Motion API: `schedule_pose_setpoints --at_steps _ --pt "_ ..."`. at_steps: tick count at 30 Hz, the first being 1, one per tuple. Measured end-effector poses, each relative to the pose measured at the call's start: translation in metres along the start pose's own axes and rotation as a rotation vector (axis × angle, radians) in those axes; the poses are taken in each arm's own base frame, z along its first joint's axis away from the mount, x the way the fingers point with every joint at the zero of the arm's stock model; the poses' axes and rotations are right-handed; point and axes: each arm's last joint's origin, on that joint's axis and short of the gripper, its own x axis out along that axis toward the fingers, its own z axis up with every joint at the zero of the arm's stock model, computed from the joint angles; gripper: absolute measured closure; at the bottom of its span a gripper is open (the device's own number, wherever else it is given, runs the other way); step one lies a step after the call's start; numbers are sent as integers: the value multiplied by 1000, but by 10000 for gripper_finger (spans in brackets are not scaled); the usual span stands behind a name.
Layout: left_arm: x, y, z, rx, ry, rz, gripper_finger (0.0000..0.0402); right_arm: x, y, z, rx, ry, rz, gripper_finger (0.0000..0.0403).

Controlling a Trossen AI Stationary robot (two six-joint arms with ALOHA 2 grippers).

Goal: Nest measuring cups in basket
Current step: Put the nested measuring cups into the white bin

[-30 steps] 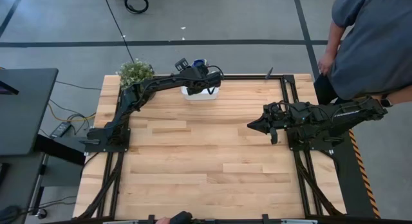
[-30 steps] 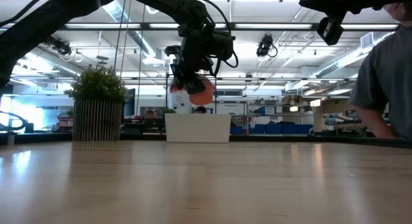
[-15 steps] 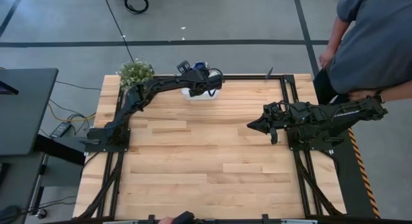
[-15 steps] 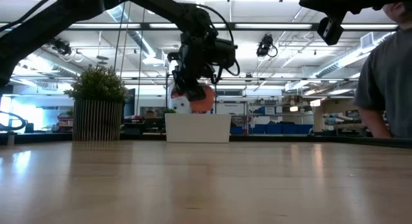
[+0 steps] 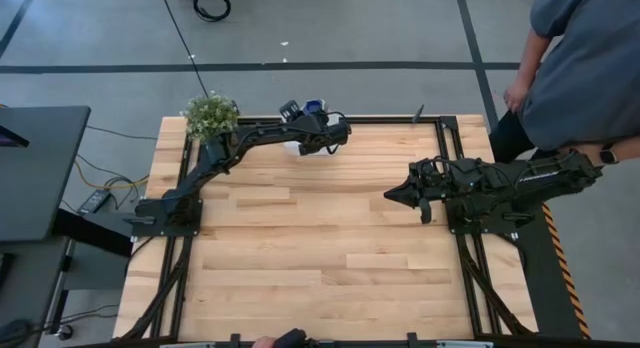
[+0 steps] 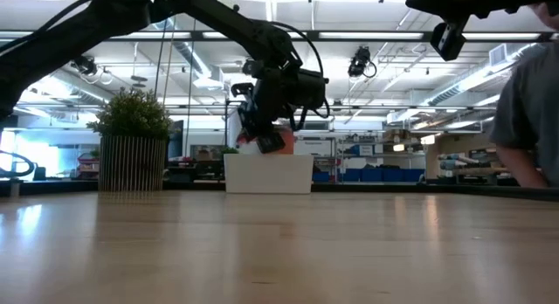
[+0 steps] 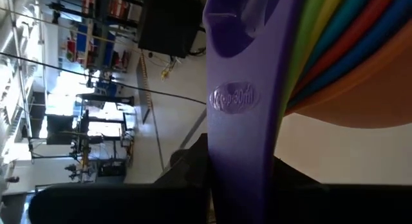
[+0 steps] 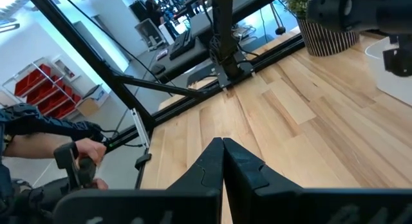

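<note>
- at the far left corner of the worktop, a potted plant stands clear of the work, just left of the basket along the far edge.
- the left gripper reaches to the far edge and hangs directly over the white basket, its jaws clamped on the handles of the nested measuring cups.
- seen from the left wrist, the stack shows a purple-blue handle in front, with green, yellow, red, blue and orange bowls fanned behind it; from table height only an orange patch shows under the fingers, just above the basket's rim.
- the step in hand appears to be the final placing: the cups look already nested and are poised over the basket, not yet resting in it.
- the next move likely calls for a short lowering until the stack sits on the basket floor, then an opening of the jaws and a clean lift away; the stack's tilt could catch the low wall.
- the right gripper waits near the right edge, its jaws closed on nothing.
- a person stands beyond the far right corner.
</note>
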Motion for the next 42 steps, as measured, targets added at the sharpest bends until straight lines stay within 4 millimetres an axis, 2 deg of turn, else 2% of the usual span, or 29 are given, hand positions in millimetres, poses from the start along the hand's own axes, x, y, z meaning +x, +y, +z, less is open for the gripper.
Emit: schedule_pose_setpoints --at_steps 7,24,31,42 --pt "1 -11 -2 22 -1 3 347 0 1 1 1 -9 6 389" --pt "2 -12 -2 -8 7 -14 347 0 1 1 1 -12 8 389" --pt "2 -10 -4 47 6 24 347 0 1 1 1 -12 8 389" --pt "18 -3 -4 102 72 -35 347 0 1 1 1 -12 8 389"
